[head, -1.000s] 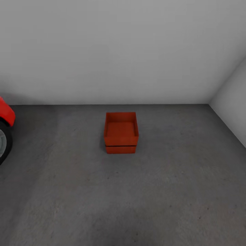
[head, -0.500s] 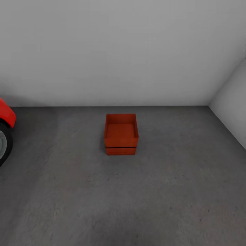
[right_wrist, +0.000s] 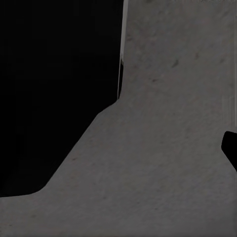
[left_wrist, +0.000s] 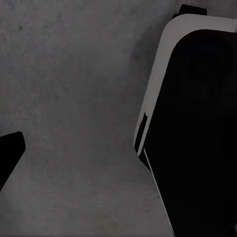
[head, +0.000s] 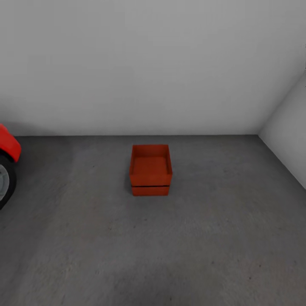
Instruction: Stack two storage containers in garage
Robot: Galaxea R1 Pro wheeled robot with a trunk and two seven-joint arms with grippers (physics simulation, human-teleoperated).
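Head view: two storage containers, stacked. Upper container [head: 150, 163] sits on lower container [head: 150, 190], a thin dark seam between them, edges flush. Stack rests on the dark grey concrete floor [head: 212, 238] of the garage, roughly mid-frame, a short way out from the white back wall [head: 148, 63]. Open tops face up; the upper bin's inside floor shows. A short side faces the camera and the long axis seems to run away toward the back wall, though foreshortening makes it look nearly square. Count: 2 bins, 1 stack.

One red car [head: 7, 146] at the left edge, only a bit of fender and one dark wheel [head: 5, 182] visible, well apart from the stack. A second white wall [head: 289, 131] angles in on the right, making a corner.

Wrist views give none of that. Left wrist view: mottled concrete, a large black body part with a pale rim [left_wrist: 163, 64], and a black finger tip [left_wrist: 10, 150] poking in at the edge. Right wrist view: concrete, a big black mass [right_wrist: 54, 89], and a small black finger tip [right_wrist: 230, 145] at the edge. One fingertip per pincer in sight, so cannot tell whether either is open or closed; nothing seen between them. No bin near either pincer in these views, so the stack's place relative to the pincers cannot be told.
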